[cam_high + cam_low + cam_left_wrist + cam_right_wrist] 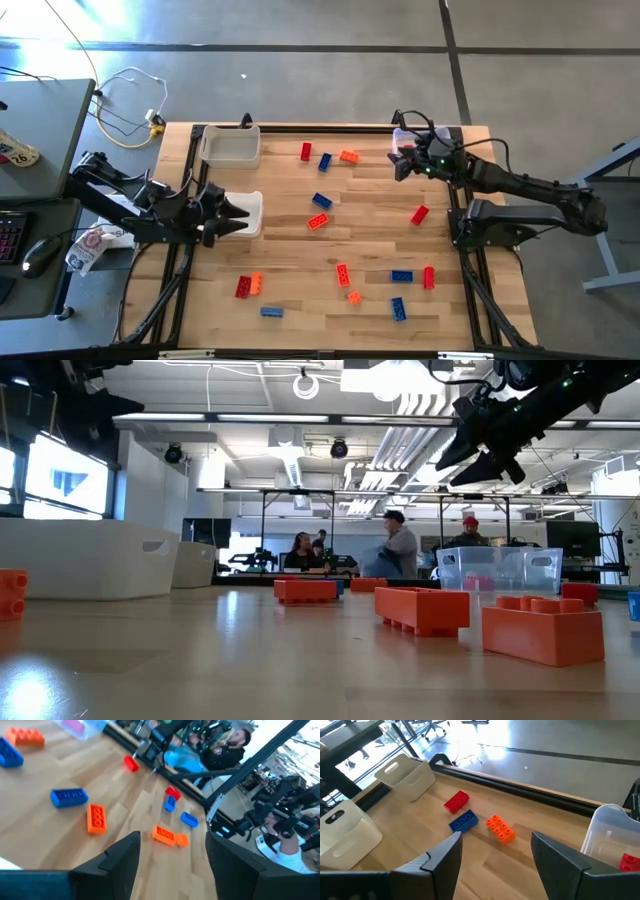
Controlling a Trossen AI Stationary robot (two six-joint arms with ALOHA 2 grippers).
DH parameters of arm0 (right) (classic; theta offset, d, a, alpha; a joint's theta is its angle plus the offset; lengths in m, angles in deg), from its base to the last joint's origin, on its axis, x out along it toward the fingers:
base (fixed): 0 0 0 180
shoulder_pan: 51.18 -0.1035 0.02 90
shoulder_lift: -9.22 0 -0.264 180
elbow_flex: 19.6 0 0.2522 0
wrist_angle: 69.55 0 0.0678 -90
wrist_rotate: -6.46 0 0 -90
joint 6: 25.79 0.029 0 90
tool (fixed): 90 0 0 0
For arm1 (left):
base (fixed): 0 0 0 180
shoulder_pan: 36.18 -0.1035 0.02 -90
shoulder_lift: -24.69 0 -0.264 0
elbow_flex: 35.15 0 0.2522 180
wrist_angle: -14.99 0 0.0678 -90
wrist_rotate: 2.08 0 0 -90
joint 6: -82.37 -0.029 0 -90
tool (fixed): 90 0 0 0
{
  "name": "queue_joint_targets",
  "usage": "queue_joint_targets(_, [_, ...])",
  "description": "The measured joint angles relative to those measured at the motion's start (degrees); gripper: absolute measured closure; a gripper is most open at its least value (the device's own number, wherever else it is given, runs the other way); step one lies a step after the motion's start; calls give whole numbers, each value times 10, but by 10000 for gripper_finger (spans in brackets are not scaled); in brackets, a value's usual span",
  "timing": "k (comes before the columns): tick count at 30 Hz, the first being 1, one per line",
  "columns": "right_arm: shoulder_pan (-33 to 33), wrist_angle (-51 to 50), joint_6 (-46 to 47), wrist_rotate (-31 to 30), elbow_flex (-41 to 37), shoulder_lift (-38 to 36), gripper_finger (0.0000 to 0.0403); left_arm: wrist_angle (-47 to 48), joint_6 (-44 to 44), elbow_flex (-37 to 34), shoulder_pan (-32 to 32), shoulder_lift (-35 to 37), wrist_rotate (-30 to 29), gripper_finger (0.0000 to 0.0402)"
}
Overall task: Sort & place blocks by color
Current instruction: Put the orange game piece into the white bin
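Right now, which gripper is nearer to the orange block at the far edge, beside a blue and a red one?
The right gripper. It hangs close beside the orange block, fingers open and empty. The left gripper is far across the table, over a white bin.

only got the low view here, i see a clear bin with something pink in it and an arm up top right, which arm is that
Observer: That is the right arm; its right gripper hangs beside the clear bin at the table's far right corner.
Operator: anything red in that bin
Observer: Yes, the right wrist view shows a red block inside it.
Operator: is it holding a block
Observer: No, its fingers are open with nothing between them.
Operator: wheres the left arm
Observer: The left gripper is over a white bin at the table's left edge, fingers open and empty.
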Motion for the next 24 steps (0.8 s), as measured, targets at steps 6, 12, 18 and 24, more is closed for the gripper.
queue_joint_targets(6, [-11,-2,0,-2,0,0,180,61,92,63,0,-74,23,190])
queue_joint_targets(12, [-18,-27,-13,-2,0,0,180,93,170,105,0,-159,91,190])
queue_joint_targets(18, [-18,-47,-11,-2,0,0,180,93,235,128,19,-258,146,190])
queue_joint_targets(24, [-18,-45,-30,-4,0,0,180,98,291,150,53,-339,176,190])
